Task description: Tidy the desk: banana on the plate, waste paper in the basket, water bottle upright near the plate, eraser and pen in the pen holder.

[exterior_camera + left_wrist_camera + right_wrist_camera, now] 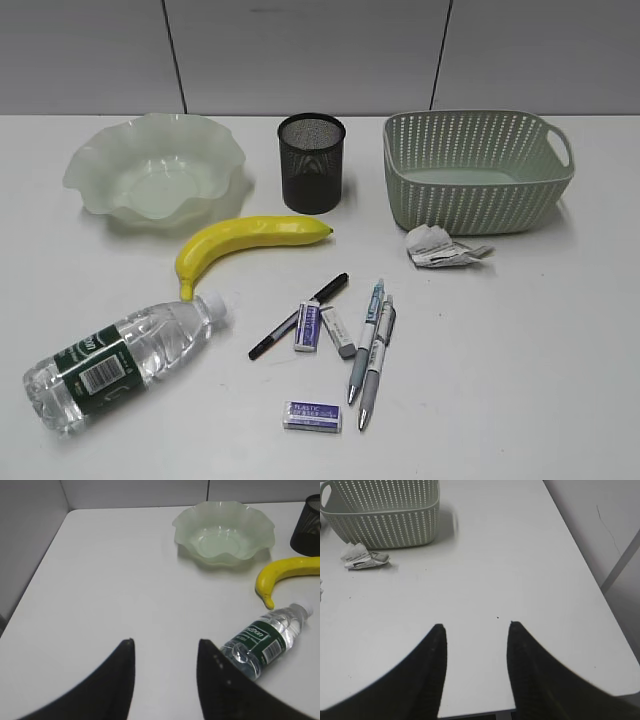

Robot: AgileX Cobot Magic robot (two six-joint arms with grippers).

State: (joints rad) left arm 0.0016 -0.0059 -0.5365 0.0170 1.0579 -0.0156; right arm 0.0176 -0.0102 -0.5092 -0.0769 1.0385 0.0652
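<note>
In the exterior view I have a white eraser with a purple sleeve (312, 416) lying nearest me on the worktop (520, 380). Behind it lie two more erasers (308, 326) and three pens (372, 350). The water bottle (120, 360) lies on its side at front left, its cap near the banana (245, 240). Along the back stand the ruffled green plate (155, 168), the black mesh pen holder (311, 162) and the sage basket (478, 168), with the waste paper (440, 247) just in front of the basket.

On the left wrist view, my left fingers (165, 680) are spread over bare worktop, pinching nothing; the bottle lies just to their right.

On the right wrist view, my right fingers (475, 670) are likewise spread and empty, well apart from the crumpled paper beside the basket.
</note>
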